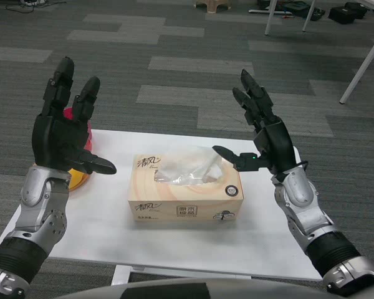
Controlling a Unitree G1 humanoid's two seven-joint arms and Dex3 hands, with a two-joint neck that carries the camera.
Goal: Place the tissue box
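Both hands, left hand (65, 134) and right hand (262, 134), fingers wide, apparently clear of the tissue box (186, 189).

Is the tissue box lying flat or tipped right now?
Flat. The tissue box rests on the table with its opening and tissue facing up; both hands are off it.
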